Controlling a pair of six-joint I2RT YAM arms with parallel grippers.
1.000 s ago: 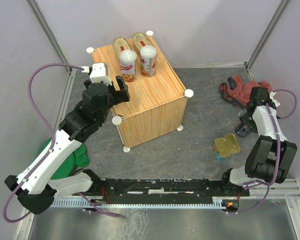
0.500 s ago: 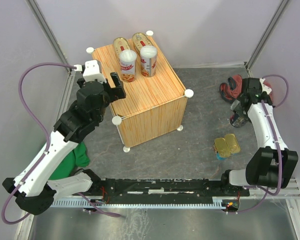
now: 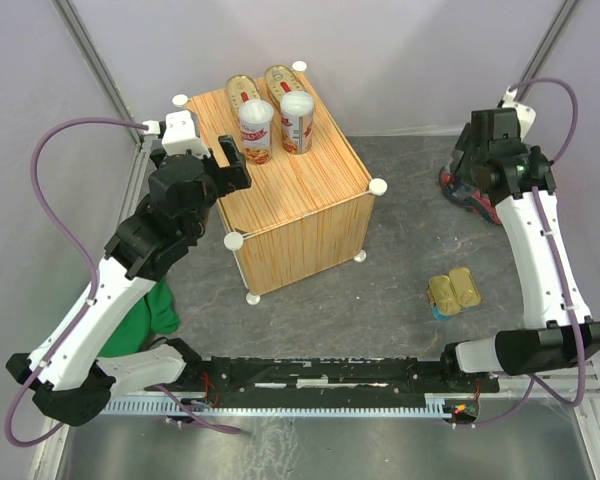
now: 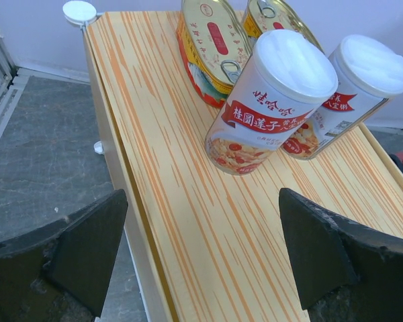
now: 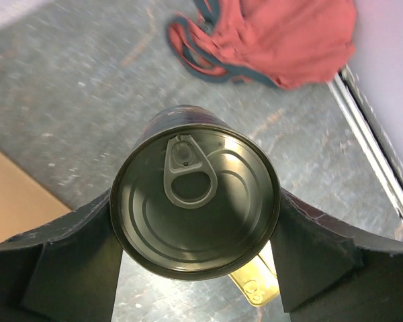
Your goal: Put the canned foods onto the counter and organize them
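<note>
The counter (image 3: 310,200) is a light-wood box with white knobs. On its far end lie two oval gold cans (image 3: 242,88) (image 3: 280,78), and two tall white-lidded cans (image 3: 256,128) (image 3: 297,120) stand in front of them. They also show in the left wrist view (image 4: 272,100). My left gripper (image 3: 230,165) is open and empty above the counter's near-left edge (image 4: 205,255). My right gripper (image 5: 195,268) is shut on the dark round can (image 5: 195,211) and holds it in the air above the floor. Two rectangular gold cans (image 3: 455,292) lie on the floor.
A red cloth (image 3: 458,190) lies on the floor at the far right, under my right wrist, and also shows in the right wrist view (image 5: 282,33). A green cloth (image 3: 160,310) lies by the left arm. Grey walls and metal posts close the cell.
My right arm has lifted the dark can off the floor and swung it up and toward the back. My left gripper has drawn back slightly to the left.
</note>
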